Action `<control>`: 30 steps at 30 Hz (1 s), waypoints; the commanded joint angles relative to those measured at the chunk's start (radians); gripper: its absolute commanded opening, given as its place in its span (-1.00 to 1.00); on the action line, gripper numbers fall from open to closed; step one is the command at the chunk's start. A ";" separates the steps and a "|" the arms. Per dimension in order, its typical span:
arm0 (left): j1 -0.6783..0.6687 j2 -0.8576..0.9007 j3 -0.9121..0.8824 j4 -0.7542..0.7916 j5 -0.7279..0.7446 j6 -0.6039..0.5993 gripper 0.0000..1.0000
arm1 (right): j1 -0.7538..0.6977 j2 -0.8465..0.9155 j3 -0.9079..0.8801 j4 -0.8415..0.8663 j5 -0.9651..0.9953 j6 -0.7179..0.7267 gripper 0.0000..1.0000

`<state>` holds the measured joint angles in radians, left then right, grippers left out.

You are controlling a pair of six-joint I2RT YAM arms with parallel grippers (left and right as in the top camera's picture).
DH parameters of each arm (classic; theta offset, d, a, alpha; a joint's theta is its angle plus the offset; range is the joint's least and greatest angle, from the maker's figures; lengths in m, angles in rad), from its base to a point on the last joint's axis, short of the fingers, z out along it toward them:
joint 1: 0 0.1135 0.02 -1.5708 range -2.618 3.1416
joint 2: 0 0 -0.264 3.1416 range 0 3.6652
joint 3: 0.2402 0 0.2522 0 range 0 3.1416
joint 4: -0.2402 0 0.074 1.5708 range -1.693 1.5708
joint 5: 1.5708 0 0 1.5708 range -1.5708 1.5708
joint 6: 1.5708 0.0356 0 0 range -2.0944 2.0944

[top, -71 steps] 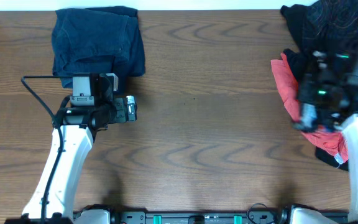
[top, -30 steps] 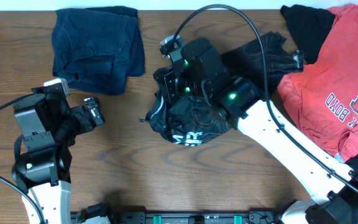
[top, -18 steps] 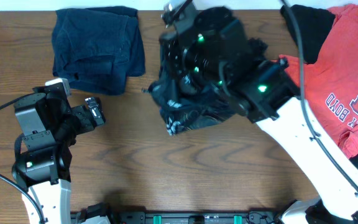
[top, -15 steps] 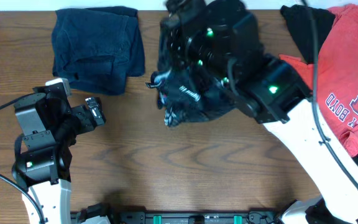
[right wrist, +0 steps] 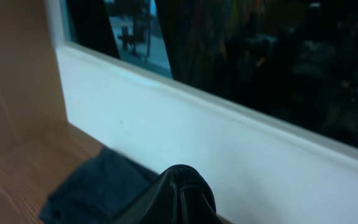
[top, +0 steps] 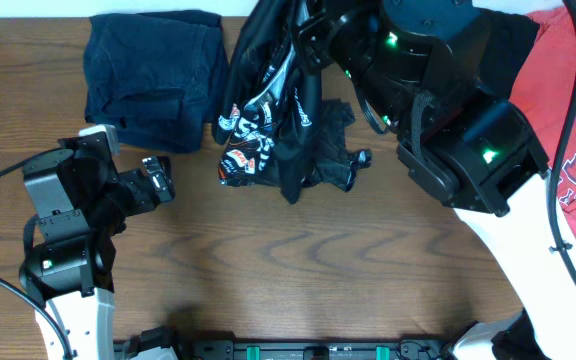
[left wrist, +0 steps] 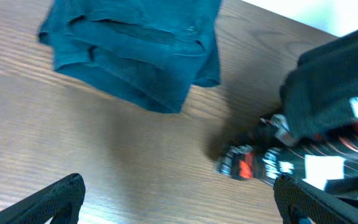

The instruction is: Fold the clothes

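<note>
The black shiny sports shirt (top: 278,110) with white logos hangs off the table at back centre, its lower edge crumpled. My right gripper (top: 308,25) is shut on its top, raised high. In the right wrist view a pinched fold of the black shirt (right wrist: 182,193) shows and the fingers are hidden under it. My left gripper (top: 158,180) stands open well above the wood, left of the shirt, with nothing between its fingers (left wrist: 55,196). The shirt's hem (left wrist: 328,134) shows at the right of the left wrist view. The red T-shirt (top: 568,120) lies at far right.
A folded dark blue garment (top: 158,75) lies at the back left, also seen as blue cloth (left wrist: 135,56) in the left wrist view. Another black garment (top: 498,40) sits at the back right next to the red T-shirt. A white wall and window (right wrist: 229,81) stand behind the table.
My right arm has lifted the black shirt off the table and carried it up and toward the back; it now hangs unrolled. The left arm has moved up and a little sideways.
</note>
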<state>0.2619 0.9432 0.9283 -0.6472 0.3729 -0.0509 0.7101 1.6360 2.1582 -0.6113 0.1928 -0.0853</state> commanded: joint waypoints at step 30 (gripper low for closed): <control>-0.212 0.142 0.020 0.029 0.203 0.269 0.96 | -0.290 -0.013 -0.258 -0.820 -0.283 0.113 -0.95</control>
<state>0.0891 1.0782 0.9283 -0.6258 0.5556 0.1574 0.4267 1.6333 1.9594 -1.4364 -0.0605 0.0334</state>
